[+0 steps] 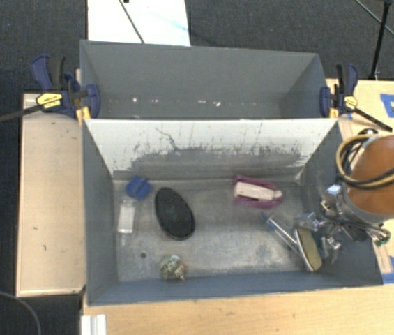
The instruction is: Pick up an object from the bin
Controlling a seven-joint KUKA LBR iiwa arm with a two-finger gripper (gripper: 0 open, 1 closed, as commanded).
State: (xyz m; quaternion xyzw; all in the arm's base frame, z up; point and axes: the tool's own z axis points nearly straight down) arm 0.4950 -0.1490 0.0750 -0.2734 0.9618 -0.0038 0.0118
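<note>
**Where the claw hangs in the bin's front right corner, your pick lies right under it**

As the arm reaches in from the right, its orange cover (385, 176) sits over the rim of the grey bin (203, 152) and the claw (313, 239) is low on the floor in the front right corner. A tan stick (310, 254) lies directly below and just in front of it, and looks to be touching it. The stick's long axis runs from the back towards the front wall, slanting a little to the right. You cannot tell whether the claw is wide, narrow or closed on the stick, because the metalwork there reads as one cluster.

Just beside the stick on its left is a grey-blue bar (281, 230). It lies on a diagonal, with its far end pointing back and left and its near end meeting the stick's top. That pairing is probably what the coming move turns on. A close across the stick's narrow width would suit, but the bar is near enough to be caught along with it.

Everything else is well apart. A pink-and-white packet (256, 192) rests by the back wall. A black oval lump (174, 213), a blue cap (137, 187) and a clear tube (125, 218) sit towards the left. A speckled ball (173, 267) is at the front left.
</note>
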